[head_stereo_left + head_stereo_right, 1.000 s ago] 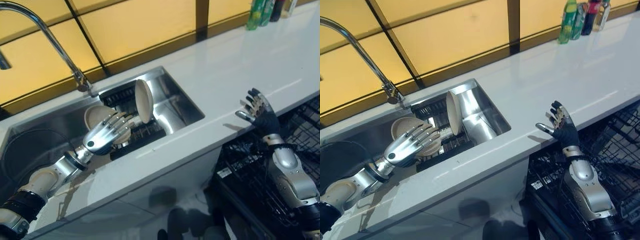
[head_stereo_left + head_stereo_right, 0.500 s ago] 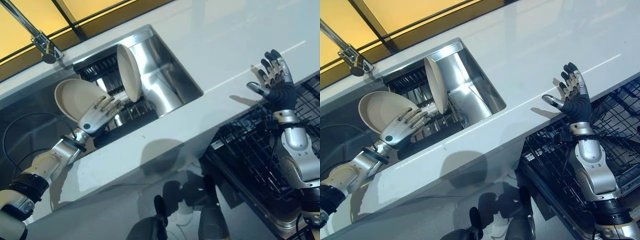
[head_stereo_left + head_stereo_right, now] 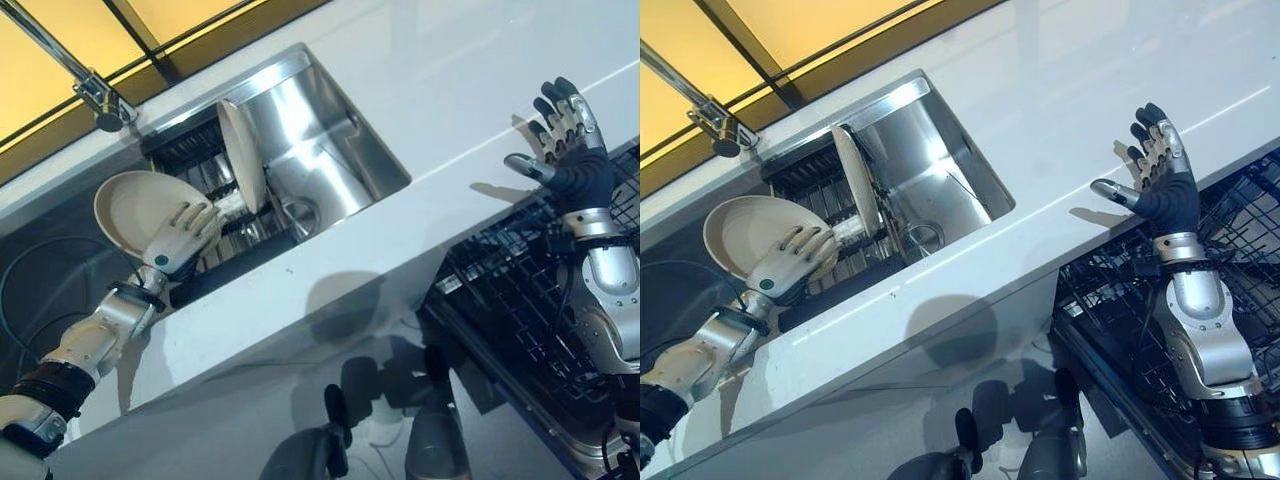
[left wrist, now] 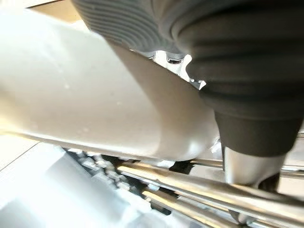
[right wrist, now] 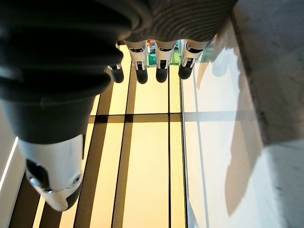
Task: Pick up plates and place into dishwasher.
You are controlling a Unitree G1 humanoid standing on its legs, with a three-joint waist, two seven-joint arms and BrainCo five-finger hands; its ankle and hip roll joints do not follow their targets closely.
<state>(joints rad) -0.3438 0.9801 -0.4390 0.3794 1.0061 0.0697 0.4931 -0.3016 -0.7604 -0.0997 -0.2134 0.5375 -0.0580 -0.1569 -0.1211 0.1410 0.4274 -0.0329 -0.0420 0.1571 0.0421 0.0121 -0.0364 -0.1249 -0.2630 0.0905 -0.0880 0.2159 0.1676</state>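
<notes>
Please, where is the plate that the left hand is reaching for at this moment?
In the left eye view that plate is at the left, tilted above the sink's dark rack, the left hand open at its edge, just left of the upright plate.

Cream plates [image 3: 140, 205] stand in a shiny steel sink [image 3: 330, 150]; white counter [image 3: 470, 90]; black wire rack [image 3: 520, 320]; amber panels [image 3: 40, 90] with dark bars, upper left.

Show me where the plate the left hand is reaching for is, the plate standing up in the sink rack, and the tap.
plate at the left hand: left eye view, its bare inner face.
upright plate [image 3: 240, 152]: left eye view, its rim.
tap [image 3: 100, 100]: left eye view, its base.
</notes>
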